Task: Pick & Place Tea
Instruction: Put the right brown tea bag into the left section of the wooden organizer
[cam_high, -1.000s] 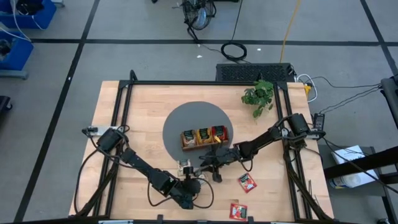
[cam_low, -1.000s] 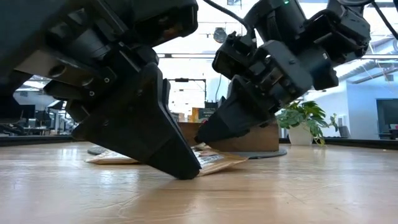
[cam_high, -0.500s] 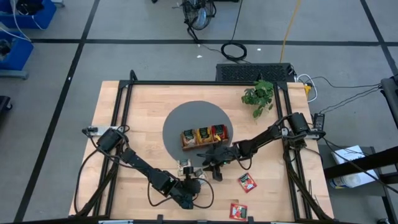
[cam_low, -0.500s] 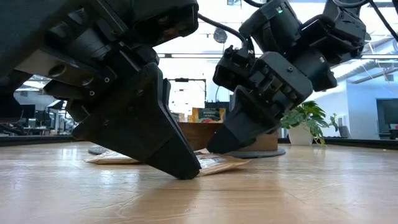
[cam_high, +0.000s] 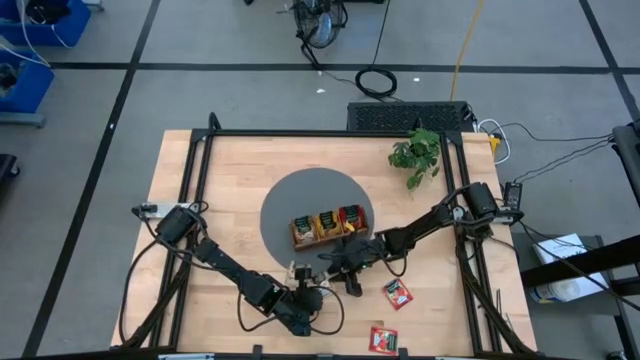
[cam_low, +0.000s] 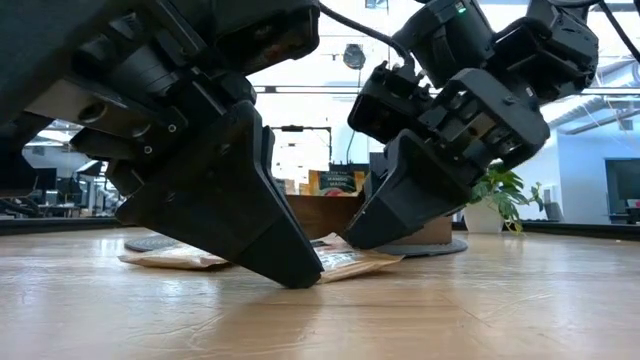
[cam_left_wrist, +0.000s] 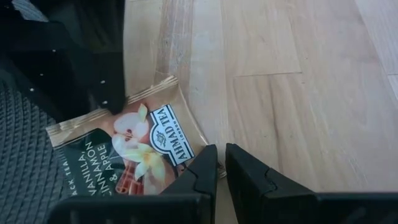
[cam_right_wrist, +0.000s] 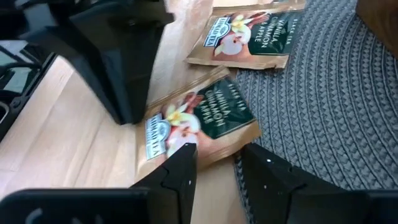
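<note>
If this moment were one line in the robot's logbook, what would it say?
left gripper: nearly shut, at edge of beige-brown vanilla-cinnamon tea packet | right gripper: open over that packet | wooden three-compartment tray: holds packets

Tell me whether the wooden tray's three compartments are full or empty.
Full: the high view shows packets in all three compartments of the wooden tray.

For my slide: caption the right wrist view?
Right gripper open over a brown tea packet beside the grey mat.
</note>
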